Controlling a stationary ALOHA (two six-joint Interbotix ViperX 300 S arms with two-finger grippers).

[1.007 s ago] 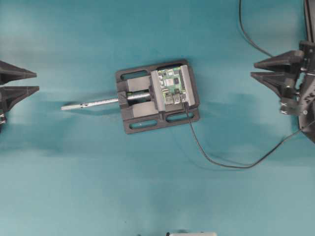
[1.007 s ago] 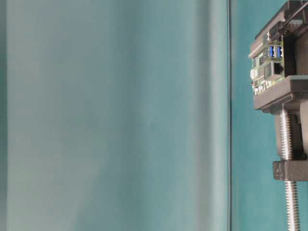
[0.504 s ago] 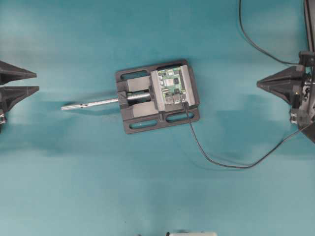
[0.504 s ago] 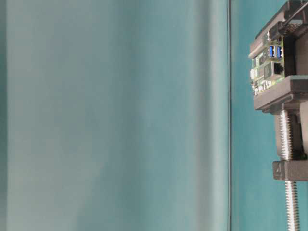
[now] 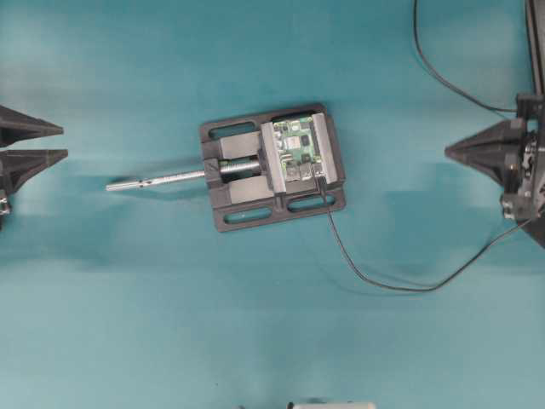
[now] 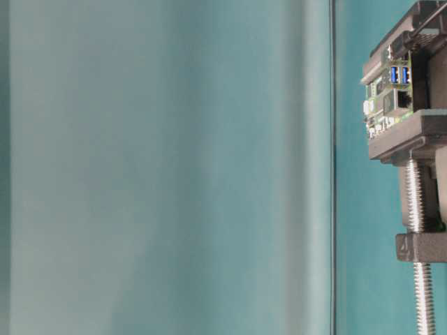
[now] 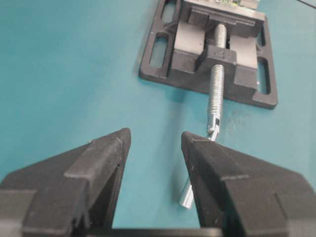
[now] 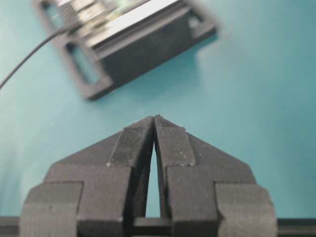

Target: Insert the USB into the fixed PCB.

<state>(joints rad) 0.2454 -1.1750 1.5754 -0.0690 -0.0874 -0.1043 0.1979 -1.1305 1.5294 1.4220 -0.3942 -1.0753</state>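
Looking down from overhead, I find the USB (image 5: 321, 175) already seated at the near edge of the fixed PCB (image 5: 298, 149), its thin cable (image 5: 400, 288) looping off toward my right side. The board sits clamped inside the black vise (image 5: 272, 167), screw rod (image 5: 157, 180) pointing toward my left gripper (image 5: 51, 143), which stands released and empty. My right gripper (image 5: 451, 153) is clenched on nothing, well apart from the plug, which lies to its left in that view; I judge it the nearer arm.

Teal tabletop (image 5: 128, 298): black vise (image 5: 272, 167) mid, betw. both grippers; screw rod (image 5: 157, 180) points at left one. Thin cable (image 5: 400, 285) trails toward right one.
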